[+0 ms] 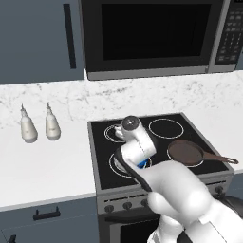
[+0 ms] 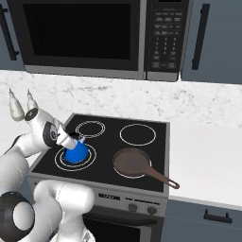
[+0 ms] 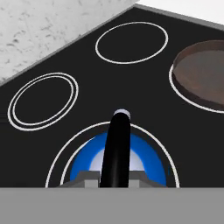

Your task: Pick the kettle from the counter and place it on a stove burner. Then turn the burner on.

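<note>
Nearest, front left of the black glass stove top point(image 2: 108, 142): stove burner point(image 2: 60, 164), a large double white ring, with the kettle point(image 2: 75, 152) standing upright inside it. Kettle: bright blue cone, pale silver lid point(image 3: 97, 164), black arched handle point(image 3: 116, 148) running up the middle of the hand view. End effector point(image 2: 75, 138): directly above the kettle at its handle; whether its fingers are spread or pinching the handle cannot be told. Front right burner: brown frying pan point(image 2: 132, 162), handle pointing toward the front right edge. Behind, rear left: smaller double-ring circle point(image 2: 90, 129); rear right: single-ring circle point(image 2: 137, 134). Left of the stove, on the white table point(image 1: 42, 166): two beige-white bottles point(image 1: 28, 126), side by side, well apart from the kettle. Farthest, above the stove: black microwave point(image 1: 152, 35).
</note>
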{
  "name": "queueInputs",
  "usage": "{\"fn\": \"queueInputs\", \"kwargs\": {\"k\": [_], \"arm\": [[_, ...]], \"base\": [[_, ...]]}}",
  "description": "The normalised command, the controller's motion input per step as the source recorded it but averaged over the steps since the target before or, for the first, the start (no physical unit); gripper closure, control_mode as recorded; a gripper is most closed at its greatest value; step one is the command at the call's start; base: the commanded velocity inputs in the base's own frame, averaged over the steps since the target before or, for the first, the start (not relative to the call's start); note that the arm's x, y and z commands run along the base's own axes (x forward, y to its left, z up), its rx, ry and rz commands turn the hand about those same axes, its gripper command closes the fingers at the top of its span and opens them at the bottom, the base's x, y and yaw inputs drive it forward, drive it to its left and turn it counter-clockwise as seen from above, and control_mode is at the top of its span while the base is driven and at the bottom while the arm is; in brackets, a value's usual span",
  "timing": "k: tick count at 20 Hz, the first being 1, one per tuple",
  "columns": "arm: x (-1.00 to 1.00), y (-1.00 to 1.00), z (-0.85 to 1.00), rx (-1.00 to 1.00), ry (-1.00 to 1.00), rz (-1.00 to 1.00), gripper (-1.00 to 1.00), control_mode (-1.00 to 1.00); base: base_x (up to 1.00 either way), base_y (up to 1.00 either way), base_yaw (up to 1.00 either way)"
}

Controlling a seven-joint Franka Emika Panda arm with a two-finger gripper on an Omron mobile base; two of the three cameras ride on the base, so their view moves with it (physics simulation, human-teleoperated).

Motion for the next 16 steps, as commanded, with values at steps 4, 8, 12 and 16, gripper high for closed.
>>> {"fn": "queueInputs", "kwargs": {"k": [4,8,12,16], "arm": [[0.11,0.00,0.00,0.07,0.08,0.00,1.00,-1.00],[0.09,0.04,-0.01,0.00,0.00,0.00,1.00,-1.00],[0.06,0.12,-0.21,-0.02,0.00,0.00,1.00,-1.00],[0.02,0.14,-0.31,-0.04,0.00,0.00,1.00,-1.00]], "base": [[0.00,0.00,0.00],[0.00,0.00,0.00],[0.00,0.00,0.00],[0.00,0.00,0.00]]}}
